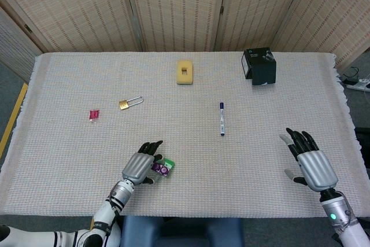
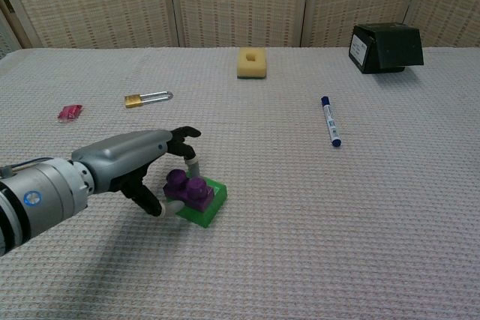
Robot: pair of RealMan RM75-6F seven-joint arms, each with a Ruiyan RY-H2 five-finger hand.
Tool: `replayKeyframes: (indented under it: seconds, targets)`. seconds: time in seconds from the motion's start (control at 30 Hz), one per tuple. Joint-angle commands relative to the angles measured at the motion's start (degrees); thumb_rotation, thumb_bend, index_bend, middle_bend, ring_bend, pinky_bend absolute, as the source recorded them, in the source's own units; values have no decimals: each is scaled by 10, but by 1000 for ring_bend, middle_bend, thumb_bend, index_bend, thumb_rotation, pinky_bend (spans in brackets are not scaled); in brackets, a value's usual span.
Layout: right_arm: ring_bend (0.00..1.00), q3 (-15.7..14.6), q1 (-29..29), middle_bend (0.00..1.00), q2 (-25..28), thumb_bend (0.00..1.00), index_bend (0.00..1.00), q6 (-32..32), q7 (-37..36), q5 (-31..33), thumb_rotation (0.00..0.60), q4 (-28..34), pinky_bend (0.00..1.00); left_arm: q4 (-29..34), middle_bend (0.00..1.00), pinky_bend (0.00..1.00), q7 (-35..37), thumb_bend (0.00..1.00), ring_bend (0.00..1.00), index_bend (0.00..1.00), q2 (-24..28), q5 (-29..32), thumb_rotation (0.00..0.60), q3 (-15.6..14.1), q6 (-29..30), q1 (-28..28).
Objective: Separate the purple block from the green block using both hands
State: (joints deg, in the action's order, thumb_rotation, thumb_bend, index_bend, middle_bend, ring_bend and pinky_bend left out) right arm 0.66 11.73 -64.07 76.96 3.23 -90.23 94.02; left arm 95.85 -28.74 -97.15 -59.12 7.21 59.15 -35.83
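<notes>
A purple block (image 2: 187, 187) sits pressed onto a green block (image 2: 205, 205) near the table's front, left of centre; in the head view the purple block (image 1: 160, 169) and green block (image 1: 168, 162) peek out beside my left hand (image 1: 141, 166). My left hand (image 2: 139, 162) pinches the purple block, with a fingertip (image 2: 192, 164) against its far side and the thumb against its near left side. My right hand (image 1: 309, 162) hovers far to the right with its fingers spread and nothing in it. It shows only in the head view.
A blue pen (image 1: 221, 118) lies right of centre. A black box (image 1: 259, 66) and a yellow sponge (image 1: 184, 72) stand toward the back. On the left lie a brass padlock (image 1: 130, 103) and a small pink item (image 1: 94, 115).
</notes>
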Motion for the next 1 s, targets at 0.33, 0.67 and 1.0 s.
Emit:
replayKeyframes:
  seconds: [0.33,0.67,1.0]
  targets:
    - [0,-1,2,0,-4,301,0,-5,5,2,600,1,0,-51,113,0,98,467,0,757,-23,-93,600,-11,58,26]
    - [0,-2,33,0,-14,301,0,-57,-43,0,600,-15,0,-45,173,0,183,461,0,803,-16,-139,600,-18,89,55]
    - [0,-31,136,0,-149,301,0,-88,-365,-130,600,-145,0,26,190,0,153,461,0,804,0,-114,600,10,104,61]
